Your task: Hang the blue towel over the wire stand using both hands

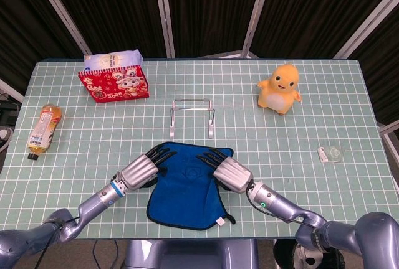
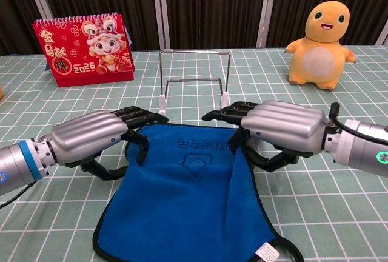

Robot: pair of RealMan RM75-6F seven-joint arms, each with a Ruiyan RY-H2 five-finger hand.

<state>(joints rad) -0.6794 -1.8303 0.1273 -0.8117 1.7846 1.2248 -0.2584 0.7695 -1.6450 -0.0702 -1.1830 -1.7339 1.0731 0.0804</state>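
The blue towel [image 1: 187, 188] [image 2: 188, 195] lies spread toward the table's near edge, with its far edge raised between my two hands. My left hand [image 1: 140, 170] [image 2: 91, 136] pinches the far left corner, and my right hand [image 1: 229, 172] [image 2: 282, 128] grips the far right corner, where the cloth folds under its fingers. The wire stand [image 1: 192, 114] [image 2: 194, 80] stands upright and bare just beyond the towel's far edge, a short gap from the fingertips of both hands.
A red calendar [image 1: 113, 84] [image 2: 85, 50] stands at the back left with a tissue pack [image 1: 112, 60] behind it. A drink bottle [image 1: 42, 131] lies at the left edge. An orange plush toy [image 1: 280, 88] [image 2: 320, 37] sits back right. A small clear object [image 1: 329, 153] lies at the right.
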